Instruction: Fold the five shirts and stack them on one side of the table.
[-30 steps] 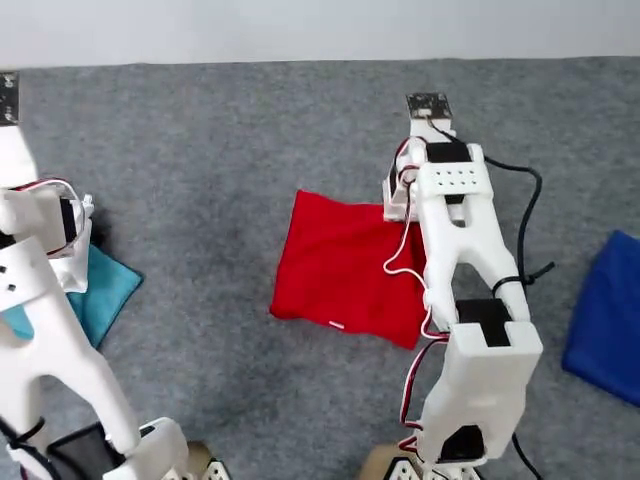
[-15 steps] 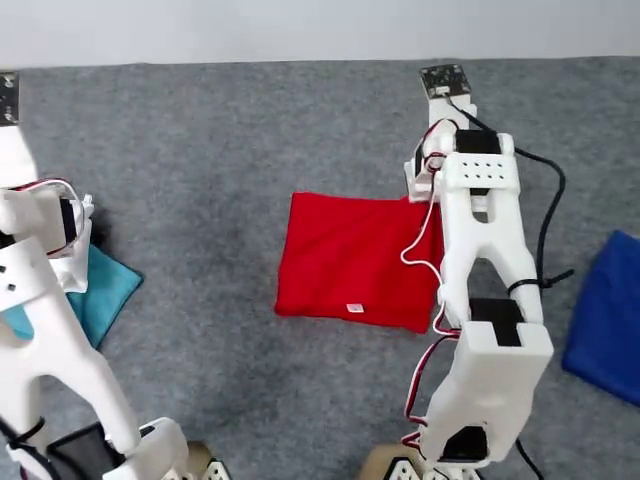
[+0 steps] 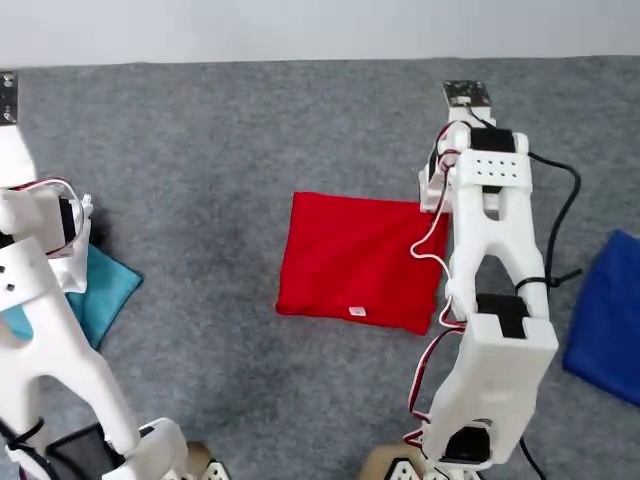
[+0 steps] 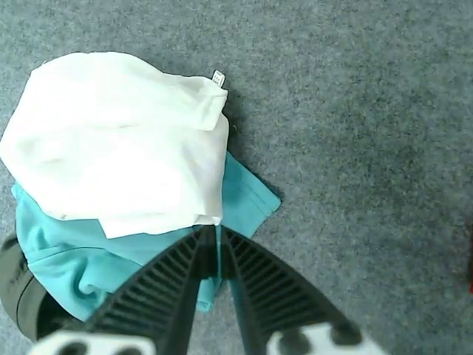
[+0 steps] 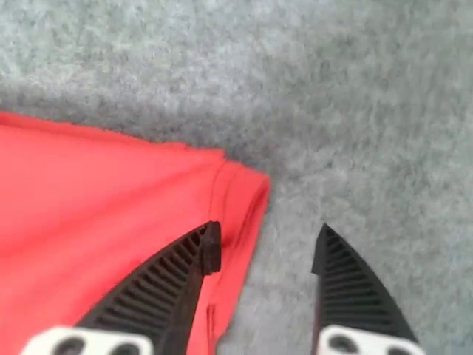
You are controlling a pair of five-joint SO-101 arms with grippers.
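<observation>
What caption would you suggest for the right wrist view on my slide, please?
Open right gripper poised at the corner of the folded red shirt on grey carpet.

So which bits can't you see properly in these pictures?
Blue shirt: cut off by the high view's right edge.
Teal shirt: mostly covered by the white shirt in the left wrist view, and behind the left arm in the high view.
Red shirt: its right edge hides under the right arm in the high view.
Dark thing beside the teal shirt: cut off by the left wrist view's edge, so I can't name it.
</observation>
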